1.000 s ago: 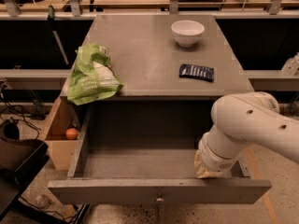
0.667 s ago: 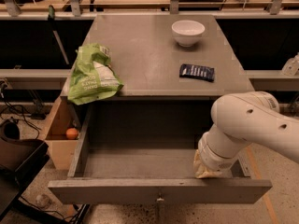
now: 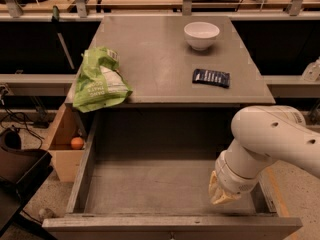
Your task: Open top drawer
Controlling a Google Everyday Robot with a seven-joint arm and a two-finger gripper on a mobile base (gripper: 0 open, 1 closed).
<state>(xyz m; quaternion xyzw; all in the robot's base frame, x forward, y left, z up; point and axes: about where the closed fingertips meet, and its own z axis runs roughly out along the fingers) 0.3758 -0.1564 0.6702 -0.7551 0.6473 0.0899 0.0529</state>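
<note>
The top drawer (image 3: 150, 184) stands pulled far out from under the grey tabletop (image 3: 160, 59). Its deep grey box looks empty, and its front edge (image 3: 170, 226) runs along the bottom of the view. My white arm (image 3: 270, 139) reaches in from the right. My gripper (image 3: 220, 194) hangs down into the drawer's front right corner, close to the right wall. The knob on the drawer front is hidden below the frame.
On the tabletop lie a green crumpled bag (image 3: 100, 79) at the front left edge, a white bowl (image 3: 201, 35) at the back and a dark blue packet (image 3: 211, 77). A pale wooden box (image 3: 62, 139) with an orange ball (image 3: 76, 143) stands left of the drawer.
</note>
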